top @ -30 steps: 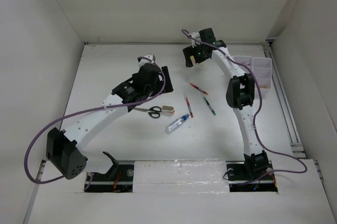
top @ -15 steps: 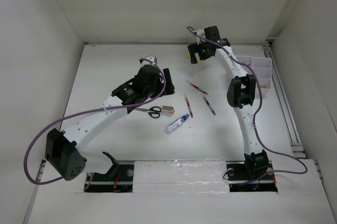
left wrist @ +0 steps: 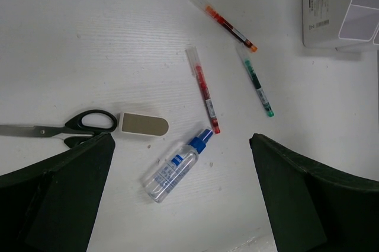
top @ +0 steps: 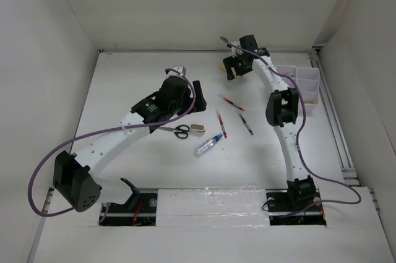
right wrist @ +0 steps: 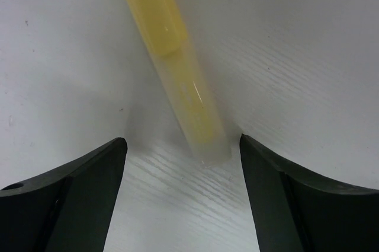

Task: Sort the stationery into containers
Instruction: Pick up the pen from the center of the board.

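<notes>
scissors [left wrist: 65,127]: far left, beside beige block [left wrist: 143,125]
bottle [left wrist: 176,165]: lying below block
red pens [left wrist: 203,90]: 2, ctr & upper
green pen [left wrist: 256,82]: right of them
bin [left wrist: 323,9]: top-right corner

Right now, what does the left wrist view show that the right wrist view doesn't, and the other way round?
Only the left wrist view: scissors, a beige eraser block, a clear bottle with a blue cap, a red pen, a red-and-orange pen, a green pen and the corner of a white bin.
Only the right wrist view: a yellow highlighter lying on the table, its near end between the fingers without touching them.
Both: the white table, and a pair of dark gripper fingers standing apart at the lower corners.
</notes>
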